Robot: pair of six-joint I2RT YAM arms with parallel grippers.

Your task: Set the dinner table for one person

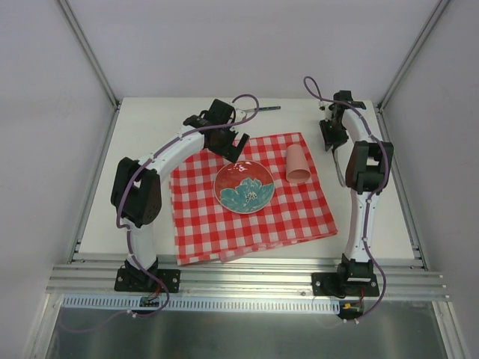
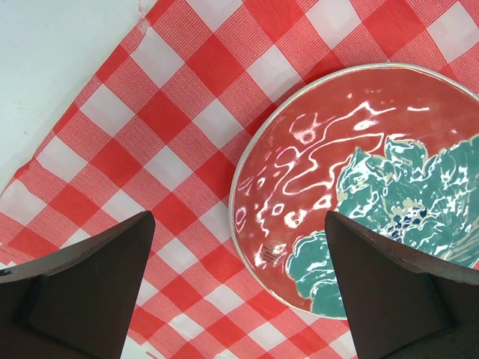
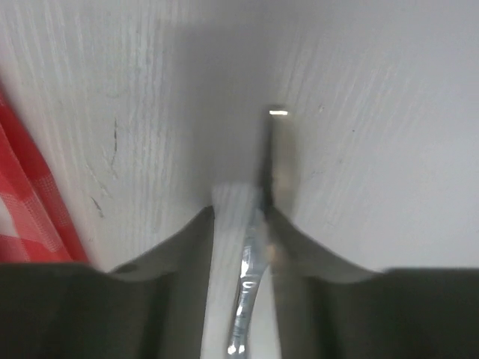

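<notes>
Off-white rectangular worktop (image 1: 157,120) under both arms, left pincer (image 2: 239,217) spread wide over red-and-white checked cloth (image 2: 150,134) beside red floral plate (image 2: 337,164), right pincer (image 3: 241,211) nearly closed around slim shiny metal utensil (image 3: 247,292), grip unclear.

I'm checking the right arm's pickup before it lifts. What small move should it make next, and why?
Probably close the right gripper fully on the metal utensil before lifting. The jaws straddle it where it lies on the dinner table, touching it on one side, with a gap showing on the other.
</notes>
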